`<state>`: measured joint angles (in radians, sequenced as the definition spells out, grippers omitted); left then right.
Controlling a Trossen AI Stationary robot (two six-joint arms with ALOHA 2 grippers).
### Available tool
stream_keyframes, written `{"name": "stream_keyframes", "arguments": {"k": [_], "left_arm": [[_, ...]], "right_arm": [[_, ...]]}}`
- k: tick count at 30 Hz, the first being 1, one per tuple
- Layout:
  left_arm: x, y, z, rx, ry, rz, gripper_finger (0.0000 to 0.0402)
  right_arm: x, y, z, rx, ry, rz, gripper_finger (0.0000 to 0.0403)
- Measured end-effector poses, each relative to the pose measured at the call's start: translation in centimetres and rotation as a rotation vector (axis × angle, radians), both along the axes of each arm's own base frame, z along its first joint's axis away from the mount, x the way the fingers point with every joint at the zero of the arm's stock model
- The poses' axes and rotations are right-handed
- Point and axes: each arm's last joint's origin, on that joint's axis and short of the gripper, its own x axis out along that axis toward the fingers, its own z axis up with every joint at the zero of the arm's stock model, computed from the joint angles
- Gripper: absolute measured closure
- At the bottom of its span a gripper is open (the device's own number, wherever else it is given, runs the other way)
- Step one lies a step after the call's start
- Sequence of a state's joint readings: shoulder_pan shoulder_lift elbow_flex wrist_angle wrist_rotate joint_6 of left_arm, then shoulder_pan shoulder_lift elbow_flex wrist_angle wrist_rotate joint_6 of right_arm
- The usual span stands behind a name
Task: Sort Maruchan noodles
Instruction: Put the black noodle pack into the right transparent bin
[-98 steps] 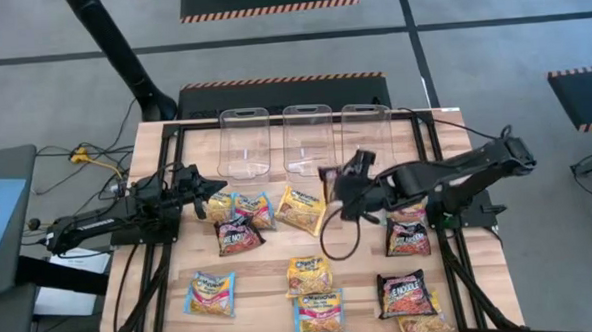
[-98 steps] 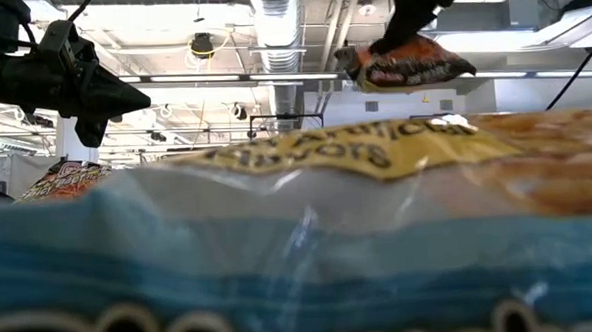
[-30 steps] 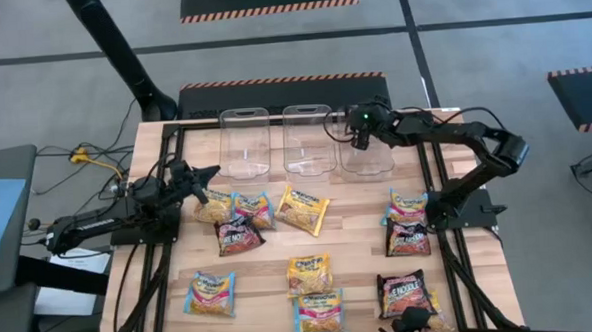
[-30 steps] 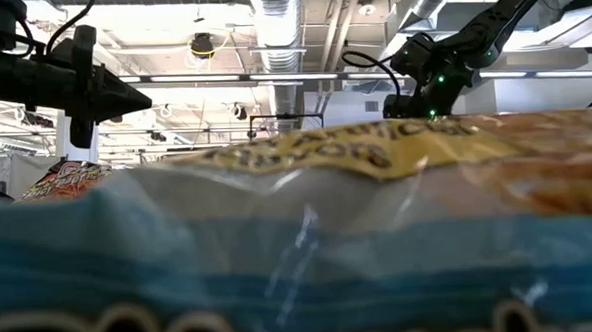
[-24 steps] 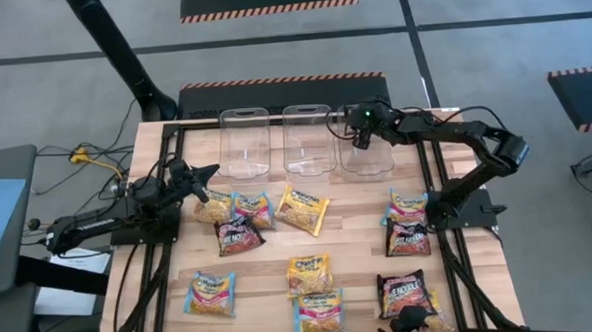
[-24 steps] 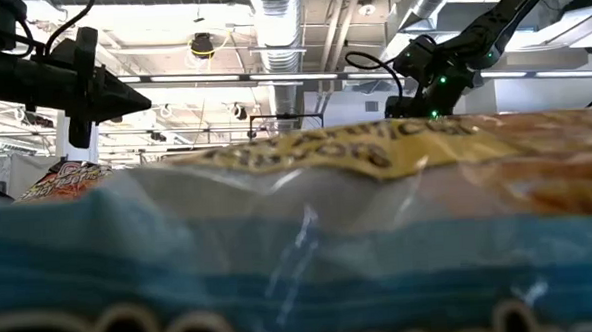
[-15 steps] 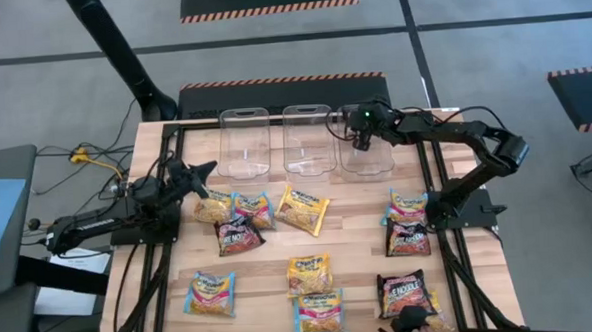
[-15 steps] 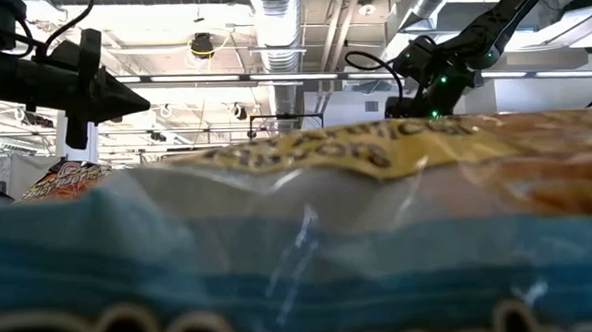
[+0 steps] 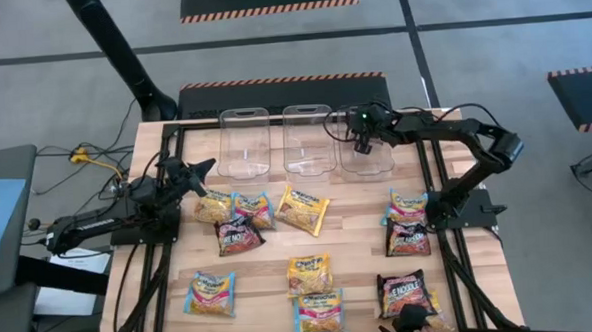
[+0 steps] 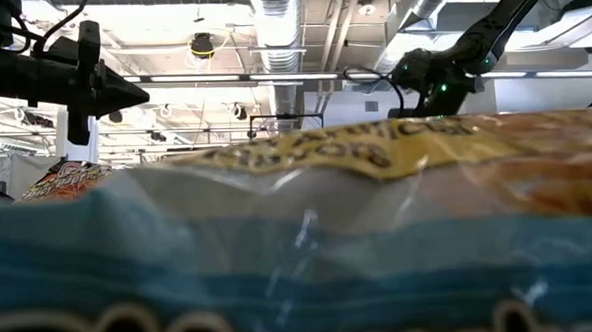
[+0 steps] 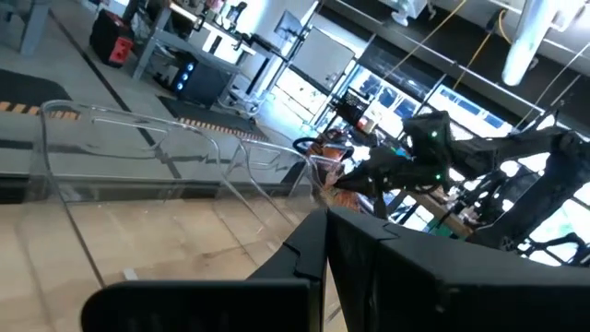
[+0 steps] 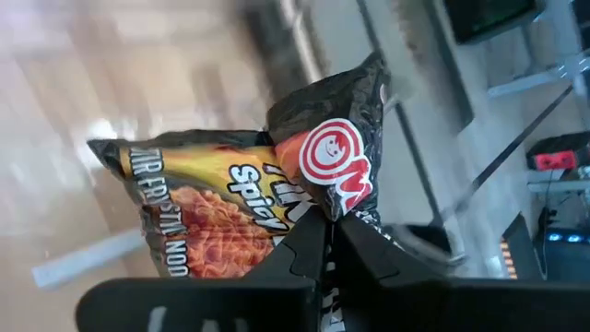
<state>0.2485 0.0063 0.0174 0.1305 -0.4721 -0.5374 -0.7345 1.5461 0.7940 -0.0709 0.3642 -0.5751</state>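
Observation:
My right gripper (image 9: 359,146) is over the right clear bin (image 9: 367,118) at the table's far edge, shut on a dark maroon-black noodle packet (image 12: 240,217). From above, the gripper hides most of that packet. My left gripper (image 9: 206,169) hovers shut above the table's left side, near a cluster of packets (image 9: 234,215), touching nothing. Several more yellow-orange, light blue and dark packets lie flat on the table. My right gripper (image 12: 323,247) pinches the dark packet between its two fingers at the crimped end by the round red logo (image 12: 337,189). The packet is lifted clear and reaches away from the fingertips, over the right bin. Whether it touches the bin cannot be told.
Three clear bins stand in a row at the far edge: left (image 9: 244,143), middle (image 9: 308,138) and right. A black frame runs along both table sides. A light blue and yellow packet (image 10: 299,236) lies right before the low camera and blocks the tabletop there.
My right gripper has moved over the right bin with the dark packet and has come down. My left gripper has edged a little upward.

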Motion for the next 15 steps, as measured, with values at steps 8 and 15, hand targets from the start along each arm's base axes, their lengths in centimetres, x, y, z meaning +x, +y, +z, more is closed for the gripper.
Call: {"name": "stream_keyframes", "arguments": {"k": [8, 15], "left_arm": [[0.0, 0.0, 0.0, -0.005, -0.007, -0.001, 0.0401], [0.0, 0.0, 0.0, -0.005, -0.007, 0.000, 0.0401]], "right_arm": [[0.8, 0.2, -1.4, -0.002, 0.062, 0.001, 0.0361], [0.9, 0.3, -1.6, 0.002, 0.075, 0.002, 0.0354]]}}
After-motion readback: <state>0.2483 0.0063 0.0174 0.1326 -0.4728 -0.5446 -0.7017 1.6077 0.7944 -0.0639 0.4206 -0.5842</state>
